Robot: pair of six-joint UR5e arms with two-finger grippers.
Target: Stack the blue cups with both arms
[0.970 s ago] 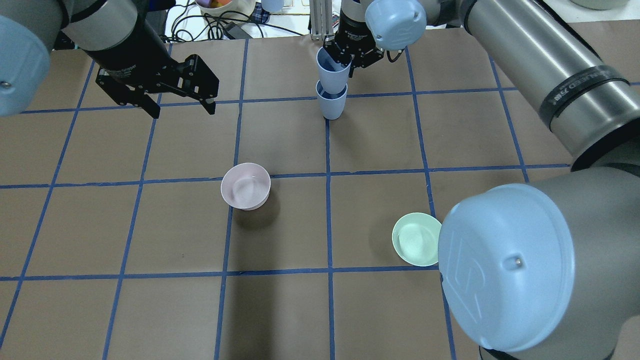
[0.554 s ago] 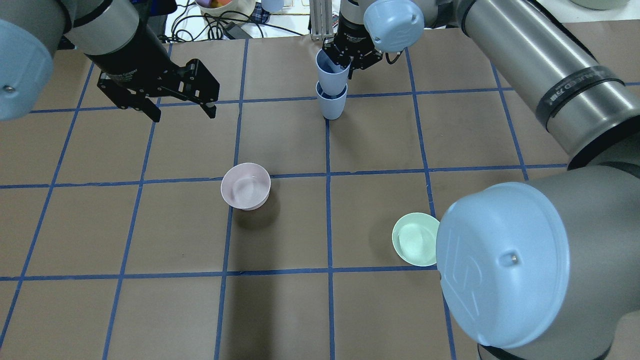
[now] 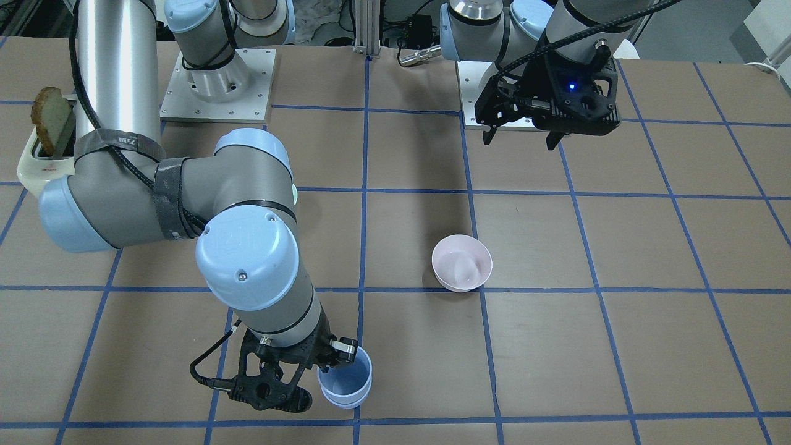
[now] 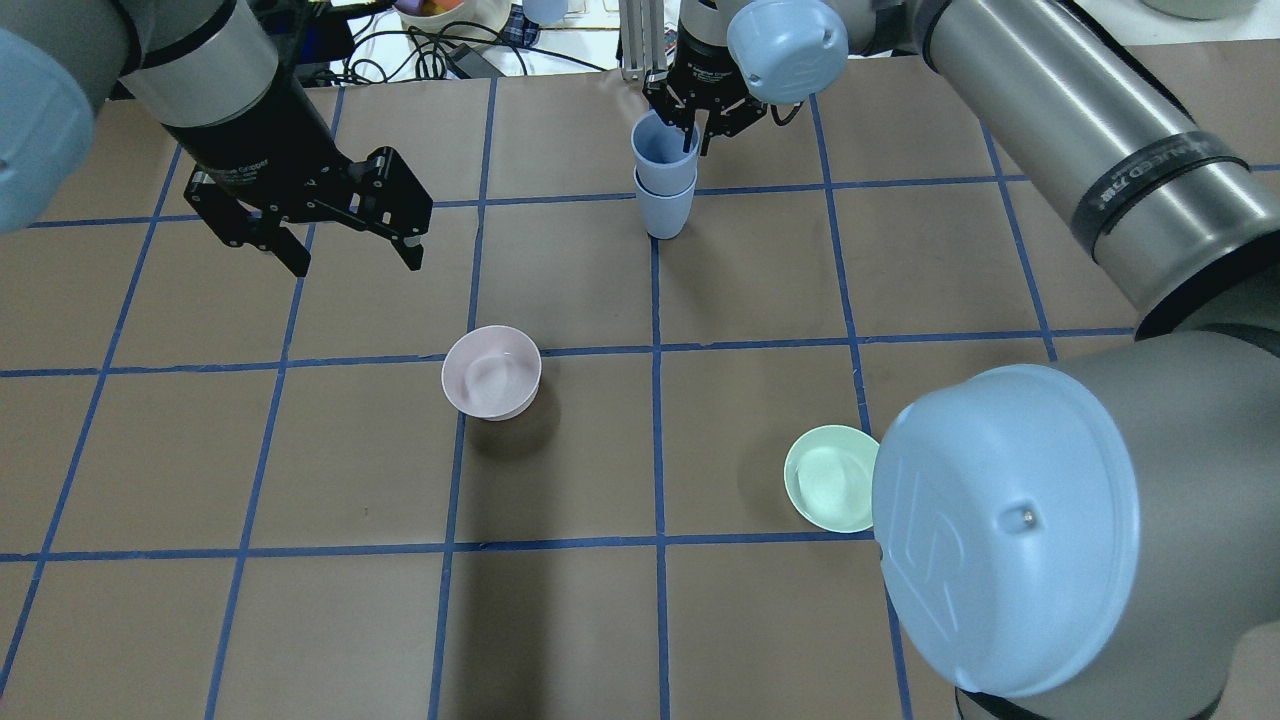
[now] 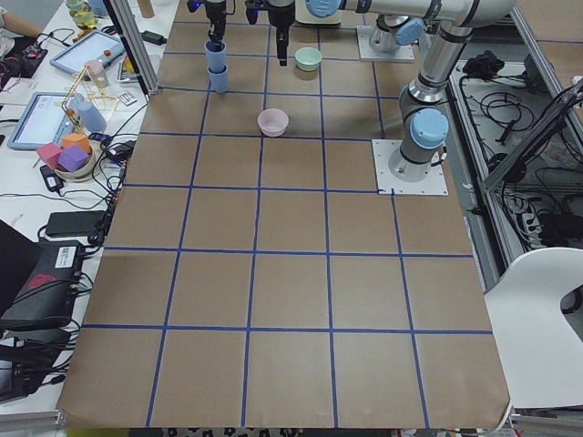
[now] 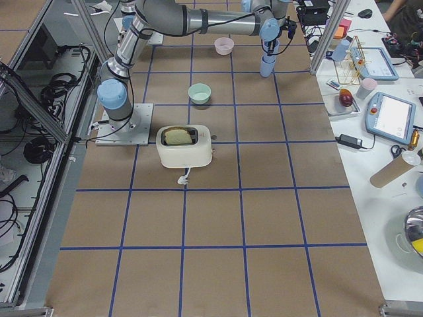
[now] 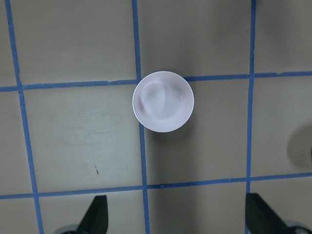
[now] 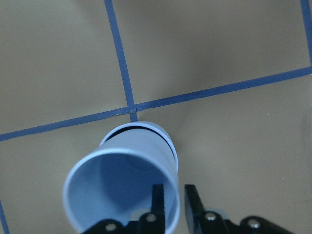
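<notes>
Two blue cups stand at the far middle of the table. The upper cup sits upright, nested in the lower cup. My right gripper is letting go of the upper cup's rim. In the right wrist view one finger is inside the upper cup and the other outside, with the lower cup's rim showing behind. In the front view the right gripper is at the stack. My left gripper is open and empty, raised over the table left of the cups.
A pale pink bowl sits mid-table, directly below the left gripper in the left wrist view. A mint-green bowl sits beside my right arm's elbow. A white toaster with bread stands near the right arm's base.
The right gripper began to open, and the upper cup settled further into the lower cup; it now sits deeper and upright. The left gripper drifted slightly toward me, still open.
</notes>
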